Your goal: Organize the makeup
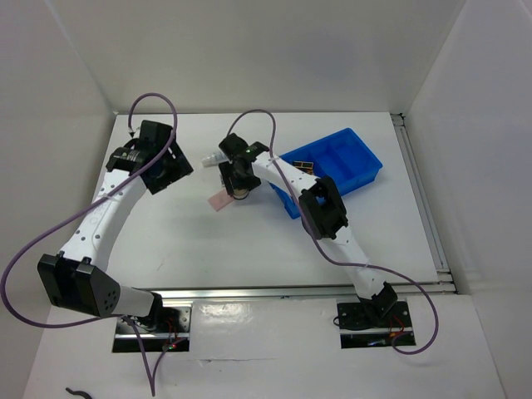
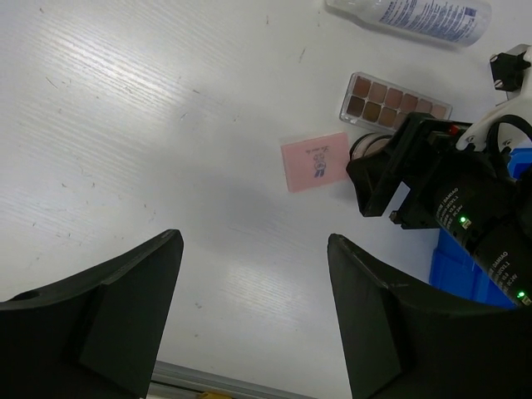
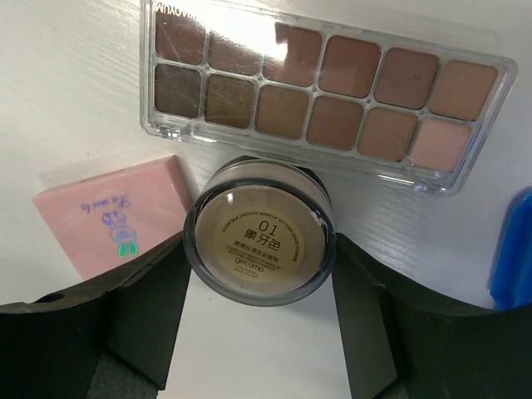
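Observation:
My right gripper (image 3: 259, 253) is part open around the round beige compact (image 3: 259, 237), with a finger on each side of it. I cannot tell whether it is lifted off the table. The brown eyeshadow palette (image 3: 324, 91) lies just beyond it and the pink square pad (image 3: 112, 212) lies to its left. In the top view the right gripper (image 1: 237, 179) hides the palette; the pink pad (image 1: 219, 200) and a clear tube (image 1: 214, 159) show beside it. My left gripper (image 2: 253, 241) is open and empty over bare table, to the left (image 1: 170, 170).
The blue plastic bin (image 1: 353, 158) stands right of the makeup, with small black-gold items (image 1: 301, 166) in its near-left compartment. Its edge shows in the right wrist view (image 3: 515, 249). White walls close the table at the back and sides.

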`<state>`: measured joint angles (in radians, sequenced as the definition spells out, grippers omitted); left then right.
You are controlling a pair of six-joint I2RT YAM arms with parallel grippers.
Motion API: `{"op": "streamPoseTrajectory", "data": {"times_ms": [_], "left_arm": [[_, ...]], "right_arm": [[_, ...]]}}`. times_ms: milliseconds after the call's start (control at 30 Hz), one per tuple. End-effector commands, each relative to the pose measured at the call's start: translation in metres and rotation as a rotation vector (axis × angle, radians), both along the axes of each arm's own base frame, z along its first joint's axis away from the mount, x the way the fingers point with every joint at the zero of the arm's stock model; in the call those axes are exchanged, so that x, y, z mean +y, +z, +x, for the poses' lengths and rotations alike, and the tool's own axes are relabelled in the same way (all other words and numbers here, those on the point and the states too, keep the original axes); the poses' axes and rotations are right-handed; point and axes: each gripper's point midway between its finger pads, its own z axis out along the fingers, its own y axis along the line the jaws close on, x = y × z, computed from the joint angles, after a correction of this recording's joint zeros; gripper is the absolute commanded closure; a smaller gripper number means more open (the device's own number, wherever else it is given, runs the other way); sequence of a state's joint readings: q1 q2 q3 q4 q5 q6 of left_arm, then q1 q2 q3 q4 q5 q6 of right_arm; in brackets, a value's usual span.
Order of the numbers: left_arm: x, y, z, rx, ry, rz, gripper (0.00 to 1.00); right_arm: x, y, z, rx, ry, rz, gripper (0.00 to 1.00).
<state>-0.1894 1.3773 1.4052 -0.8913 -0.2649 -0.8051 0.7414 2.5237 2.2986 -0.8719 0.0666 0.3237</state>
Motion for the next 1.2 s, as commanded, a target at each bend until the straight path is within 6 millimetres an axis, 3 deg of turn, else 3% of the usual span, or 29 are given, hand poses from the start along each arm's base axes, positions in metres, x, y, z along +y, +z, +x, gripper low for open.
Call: {"op": "streamPoseTrajectory", "data": {"times_ms": [0,133,267,433,500,667,800,967,1067,1133,1167], "left_arm": [[0.003,0.002,0.002,-0.017,-0.015,0.021,0.16],[0.003,0.002,0.002,-0.016,-0.022,0.026,0.16],[0.003,0.002,0.002,-0.016,-0.022,0.026,0.16],[0.003,0.005,0.003,-0.024,-0.029,0.031,0.16],[0.003,0.007,0.005,-0.033,-0.029,0.029,0.16],[0.001,0.004,0.006,-0.023,-0.036,0.022,0.16],[0.001,0.007,0.007,-0.03,-0.043,0.026,0.16],[-0.003,0.005,0.009,-0.029,-0.062,0.016,0.16],[-0.005,0.006,0.011,-0.036,-0.076,0.015,0.16],[-0.007,0.011,0.014,-0.053,-0.09,0.009,0.16],[-0.009,0.012,0.016,-0.061,-0.095,0.001,0.16]], "right_arm": [[0.01,0.012,0.007,-0.037,-0.007,0.041,0.32],[0.01,0.007,0.007,-0.03,-0.007,0.034,0.12],[0.006,-0.001,0.014,-0.034,-0.021,0.025,0.09],[0.011,0.002,0.018,-0.052,-0.029,0.048,0.23],[0.014,0.008,0.021,-0.07,-0.029,0.064,0.23],[0.012,0.022,0.022,-0.093,-0.034,0.076,0.42],[0.008,0.068,0.025,-0.164,-0.05,0.108,0.51],[0.006,0.129,0.022,-0.243,-0.03,0.177,0.53],[-0.018,0.165,0.024,-0.295,-0.061,0.194,0.53],[-0.047,0.19,0.031,-0.345,-0.111,0.182,0.53],[-0.061,0.187,0.034,-0.343,-0.136,0.161,0.53]]}}
